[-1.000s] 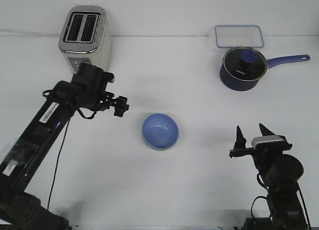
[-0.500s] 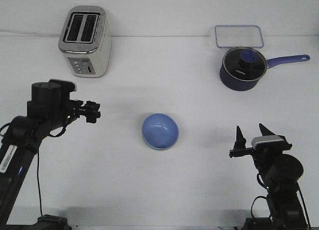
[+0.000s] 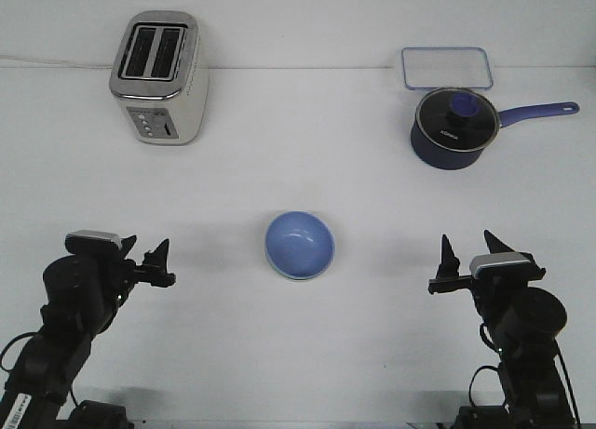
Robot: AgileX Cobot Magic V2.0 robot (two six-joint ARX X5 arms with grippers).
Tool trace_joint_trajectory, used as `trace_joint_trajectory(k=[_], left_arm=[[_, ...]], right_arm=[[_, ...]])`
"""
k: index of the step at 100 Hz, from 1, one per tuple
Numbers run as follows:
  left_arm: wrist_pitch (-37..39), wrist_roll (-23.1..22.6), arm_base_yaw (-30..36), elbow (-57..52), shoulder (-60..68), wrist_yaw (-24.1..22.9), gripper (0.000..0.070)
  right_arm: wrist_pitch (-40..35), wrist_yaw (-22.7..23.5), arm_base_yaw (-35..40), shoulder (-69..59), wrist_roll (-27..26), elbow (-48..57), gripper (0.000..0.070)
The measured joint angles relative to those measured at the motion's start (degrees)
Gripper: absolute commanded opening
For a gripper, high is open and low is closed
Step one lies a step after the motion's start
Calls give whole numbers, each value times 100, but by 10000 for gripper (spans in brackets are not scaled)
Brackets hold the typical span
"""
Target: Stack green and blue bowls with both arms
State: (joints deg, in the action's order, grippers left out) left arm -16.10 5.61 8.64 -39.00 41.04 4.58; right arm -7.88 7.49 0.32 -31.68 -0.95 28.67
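White table (image 3: 307,150); blue bowl (image 3: 299,244) hides green bowl (image 3: 296,276) save rim sliver. Left claw (image 3: 146,258), right claw (image 3: 473,252) spread, empty.

Blue bowl (image 3: 299,244) nested in green bowl (image 3: 296,275), centre table (image 3: 307,150); both jaws parted.

Single view, front camera. Mounted high, above and behind the robot, looking forward and steeply down over the white table (image 3: 307,159). Set well back: whole tabletop in frame, from both arms at the near edge to the far wall. Left gripper (image 3: 147,259) low at near left, right gripper (image 3: 474,250) at near right. Bowl (image 3: 299,245) near centre frame; toaster (image 3: 159,76) far left, saucepan (image 3: 453,127) far right (both seen mostly from above).
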Motion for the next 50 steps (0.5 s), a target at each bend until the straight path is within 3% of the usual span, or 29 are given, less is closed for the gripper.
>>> trace_joint_trajectory(k=[14, 43, 50], left_arm=[[542, 144, 0, 629, -411, 0, 424], [675, 256, 0, 684, -505, 0, 422], [675, 264, 0, 684, -518, 0, 420]], right_arm=[[0, 0, 0, 0, 0, 0, 502], [0, 0, 0, 0, 0, 0, 499], [0, 0, 0, 0, 0, 0, 461]])
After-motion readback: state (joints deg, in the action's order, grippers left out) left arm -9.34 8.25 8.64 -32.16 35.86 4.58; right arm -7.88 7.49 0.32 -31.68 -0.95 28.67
